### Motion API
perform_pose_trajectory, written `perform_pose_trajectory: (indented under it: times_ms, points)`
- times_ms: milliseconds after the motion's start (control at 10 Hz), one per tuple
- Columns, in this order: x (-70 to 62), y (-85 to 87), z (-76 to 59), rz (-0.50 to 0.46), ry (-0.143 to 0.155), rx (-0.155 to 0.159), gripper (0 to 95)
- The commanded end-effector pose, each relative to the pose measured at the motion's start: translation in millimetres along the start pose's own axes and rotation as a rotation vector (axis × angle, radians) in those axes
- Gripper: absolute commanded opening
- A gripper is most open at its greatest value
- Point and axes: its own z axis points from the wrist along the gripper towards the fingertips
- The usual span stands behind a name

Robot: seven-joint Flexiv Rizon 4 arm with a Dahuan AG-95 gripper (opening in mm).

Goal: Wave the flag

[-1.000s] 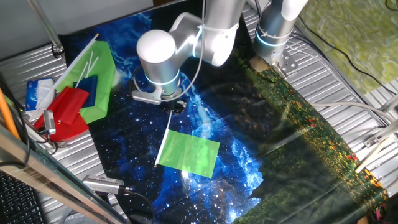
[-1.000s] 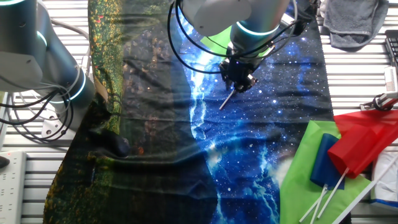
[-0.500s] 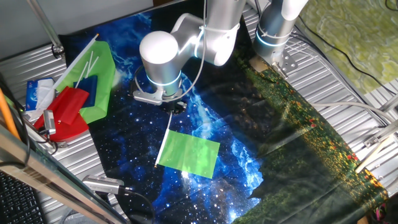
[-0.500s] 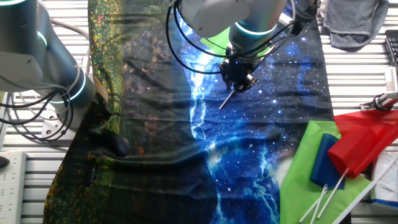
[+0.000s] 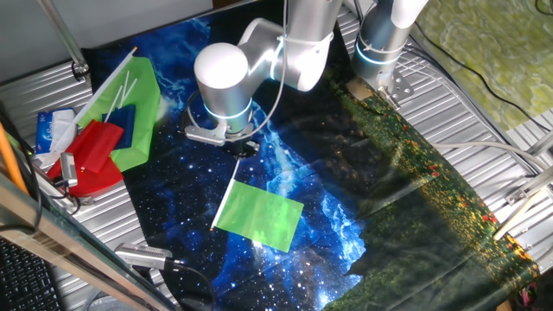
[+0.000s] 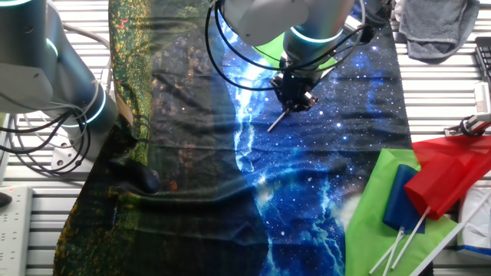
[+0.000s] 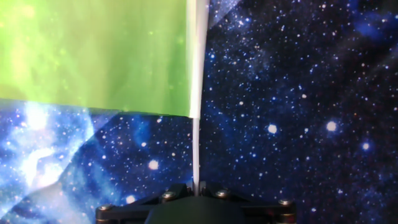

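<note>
The flag (image 5: 257, 215) is a small bright-green cloth on a thin white stick, held low over the starry blue cloth. My gripper (image 5: 238, 148) is shut on the lower end of the stick. In the other fixed view the gripper (image 6: 294, 100) holds the stick, whose end pokes out below it, and the green flag cloth (image 6: 268, 52) shows partly behind the arm. In the hand view the flag (image 7: 93, 56) fills the upper left and its stick (image 7: 196, 149) runs down into my gripper (image 7: 196, 185).
A pile of other flags lies at the left: a larger green flag (image 5: 143, 104) with white sticks, a red flag (image 5: 91, 155) and a blue one (image 5: 121, 125). The same pile (image 6: 414, 192) shows in the other fixed view. A second robot arm base (image 6: 46, 69) stands beside the cloth.
The flag has swung slightly: its cloth has shifted a little down and left in the fixed view, and the stick end has moved slightly left in the other fixed view.
</note>
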Motion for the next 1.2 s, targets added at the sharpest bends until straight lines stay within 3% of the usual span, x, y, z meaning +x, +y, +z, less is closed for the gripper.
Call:
perform_pose_trajectory:
  times_ms: [100,400,600,900,1200]
  points:
    - [-5.9,-1.7,-13.7,0.04,0.009,-0.083,0.0]
    - [-14.3,-0.2,-36.5,0.056,0.034,-0.111,0.0]
    - [-12.8,10.4,-59.6,0.088,0.033,-0.157,0.0]
    - [-19.6,27.3,-90.7,0.136,0.058,-0.184,0.0]
    - [-21.6,35.6,-101.7,0.154,0.074,-0.179,0.0]
